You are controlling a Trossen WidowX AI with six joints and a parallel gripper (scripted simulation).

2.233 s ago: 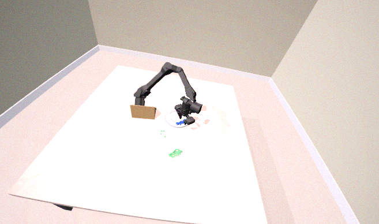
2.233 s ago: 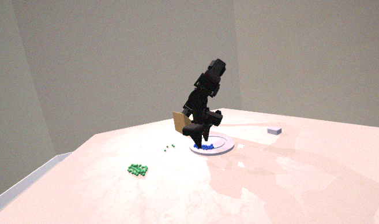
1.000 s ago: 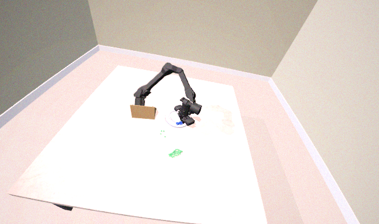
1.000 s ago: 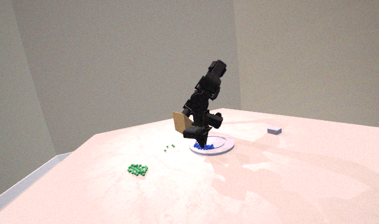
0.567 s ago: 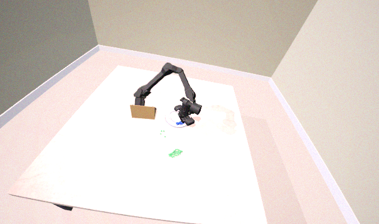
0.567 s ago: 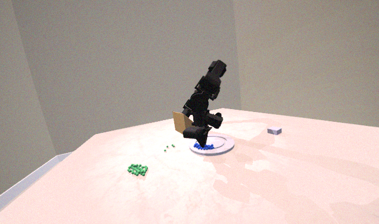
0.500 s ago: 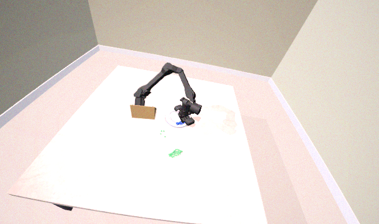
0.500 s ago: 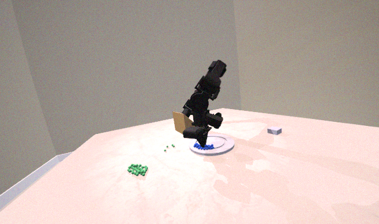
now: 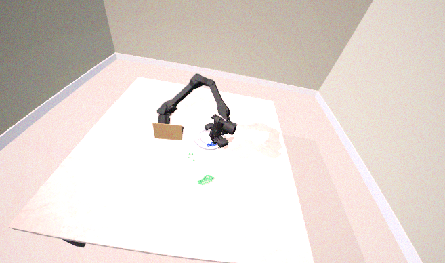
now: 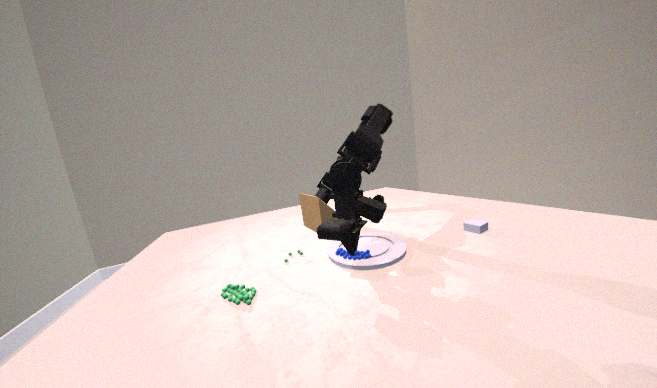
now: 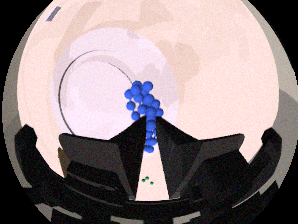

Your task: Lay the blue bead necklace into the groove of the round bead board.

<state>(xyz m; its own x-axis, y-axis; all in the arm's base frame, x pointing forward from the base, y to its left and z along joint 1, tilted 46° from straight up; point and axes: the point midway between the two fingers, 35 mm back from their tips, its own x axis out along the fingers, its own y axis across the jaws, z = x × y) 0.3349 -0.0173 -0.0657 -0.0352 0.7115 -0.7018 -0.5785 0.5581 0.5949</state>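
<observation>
The blue bead necklace (image 9: 211, 145) (image 10: 353, 255) (image 11: 144, 106) lies bunched in a heap on the near edge of the round bead board (image 9: 201, 137) (image 10: 387, 248) (image 11: 87, 90), a pale lilac disc with a thin dark groove ring. My gripper (image 9: 217, 142) (image 10: 351, 248) (image 11: 150, 120) reaches down onto the board's near rim and is shut on the near end of the necklace. In the wrist view the beads run from between the fingertips out over the board.
A brown cardboard panel (image 9: 168, 131) (image 10: 312, 212) stands upright left of the board near the arm's base. A heap of green beads (image 9: 206, 179) (image 10: 239, 294) and a few loose green beads (image 9: 191, 156) (image 10: 294, 255) lie nearer the front. A small grey block (image 10: 475, 226) sits far right.
</observation>
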